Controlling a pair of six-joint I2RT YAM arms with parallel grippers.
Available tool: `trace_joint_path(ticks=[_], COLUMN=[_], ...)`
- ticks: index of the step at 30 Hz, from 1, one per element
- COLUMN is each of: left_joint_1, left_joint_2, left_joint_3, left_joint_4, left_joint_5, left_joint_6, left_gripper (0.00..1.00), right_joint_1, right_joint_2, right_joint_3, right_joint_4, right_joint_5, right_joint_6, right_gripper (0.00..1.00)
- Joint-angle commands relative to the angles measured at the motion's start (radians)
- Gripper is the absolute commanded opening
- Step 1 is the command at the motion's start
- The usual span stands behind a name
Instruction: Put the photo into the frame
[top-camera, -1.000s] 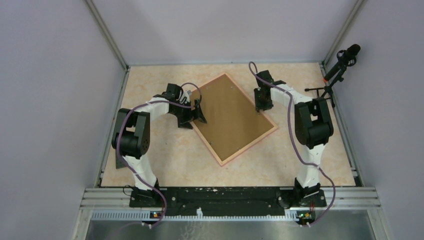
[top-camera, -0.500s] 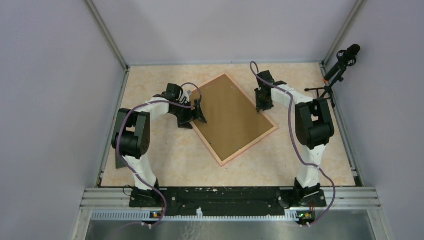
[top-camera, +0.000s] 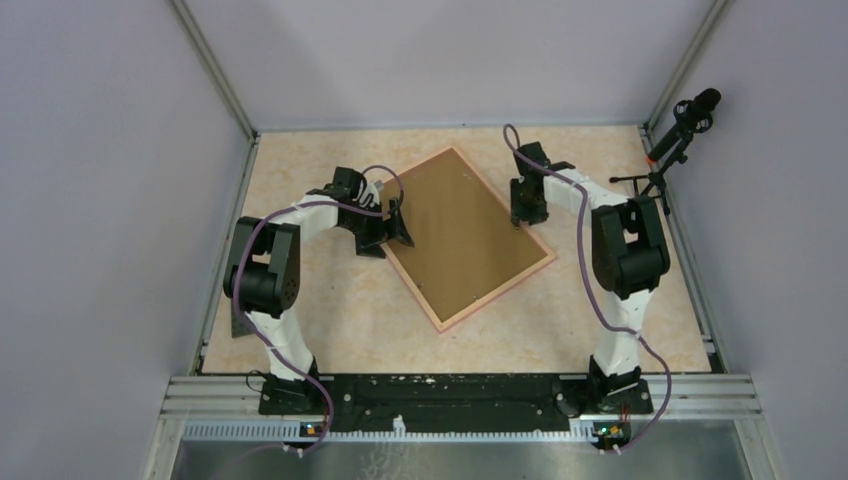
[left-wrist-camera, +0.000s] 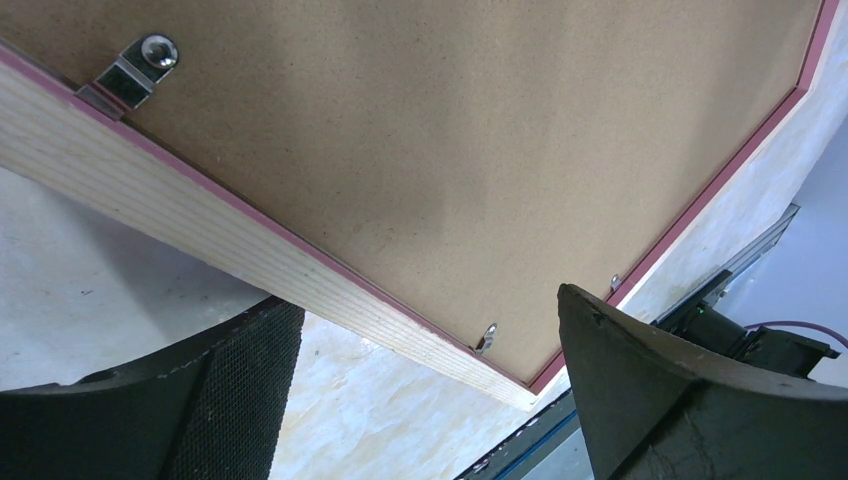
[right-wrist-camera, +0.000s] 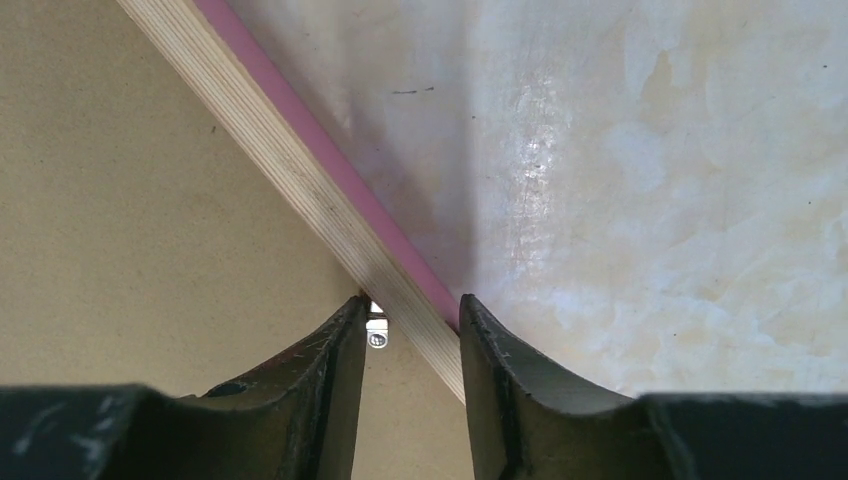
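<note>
A: While your frame (top-camera: 499, 293) lies back-up and askew on the table (top-camera: 330, 300), a brown backing board (top-camera: 462, 235) filling it, where are your grippers?

B: Your left gripper (top-camera: 400, 222) gapes wide at its left rail, holding nothing. Your right gripper (right-wrist-camera: 412, 305) is nearly closed astride the right rail beside a metal clip (right-wrist-camera: 377, 330); you cannot tell whether it pinches.

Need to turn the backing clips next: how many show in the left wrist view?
3 clips: one upper left, one on the frame's near rail, one past the corner. Others may be out of view.
</note>
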Motion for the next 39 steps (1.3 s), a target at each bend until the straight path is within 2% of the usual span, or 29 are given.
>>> trace_joint_path(ticks=[1, 3, 5, 7, 10, 11, 13, 15, 18, 21, 25, 30, 35, 39], left_joint_1=[-0.007, -0.008, -0.007, -0.007, -0.007, -0.007, -0.007, -0.007, -0.007, -0.008, -0.007, -0.007, -0.008, -0.007], left_joint_2=[-0.034, -0.035, -0.035, -0.034, -0.035, -0.038, -0.04, -0.045, -0.062, -0.083, -0.11, -0.134, -0.14, -0.141], left_joint_3=[-0.008, -0.007, -0.007, -0.008, -0.009, -0.008, -0.007, -0.006, -0.007, -0.01, -0.012, -0.014, -0.01, -0.01], left_joint_4=[0.053, 0.054, 0.056, 0.056, 0.056, 0.054, 0.052, 0.05, 0.05, 0.051, 0.051, 0.046, 0.04, 0.04], left_joint_5=[0.028, 0.029, 0.03, 0.032, 0.027, 0.025, 0.019, 0.008, -0.011, -0.036, -0.072, -0.119, -0.139, -0.141], left_joint_6=[0.005, 0.005, 0.004, 0.003, 0.005, 0.006, 0.009, 0.011, 0.016, 0.019, 0.022, 0.028, 0.03, 0.027], left_gripper=[0.99, 0.99, 0.99, 0.99, 0.99, 0.99, 0.99, 0.99, 0.99, 0.99, 0.99, 0.99, 0.99, 0.99], right_joint_1=[0.001, 0.001, 0.001, 0.001, 0.001, 0.002, 0.0, -0.002, -0.006, -0.006, -0.007, -0.008, -0.01, -0.01], right_joint_2=[-0.046, -0.054, -0.057, -0.058, -0.06, -0.062, -0.069, -0.076, -0.07, -0.03, 0.067, 0.127, 0.124, 0.091], right_joint_3=[-0.014, -0.03, -0.034, -0.03, -0.018, -0.014, -0.003, 0.008, 0.029, 0.07, 0.162, 0.211, 0.178, 0.115], right_joint_4=[-0.021, -0.02, -0.02, -0.017, -0.013, -0.01, -0.008, -0.004, 0.002, 0.0, -0.028, -0.036, -0.04, -0.069], right_joint_5=[0.01, 0.025, 0.032, 0.031, -0.004, -0.018, -0.044, -0.059, -0.049, -0.031, 0.018, 0.077, 0.101, 0.126], right_joint_6=[0.009, 0.008, 0.009, 0.015, 0.03, 0.035, 0.043, 0.04, 0.028, 0.025, 0.056, 0.133, 0.21, 0.314], right_gripper=[0.29, 0.18, 0.11, 0.07, 0.07, 0.13, 0.32, 0.45, 0.58, 0.65, 0.66, 0.57, 0.31, 0.01])
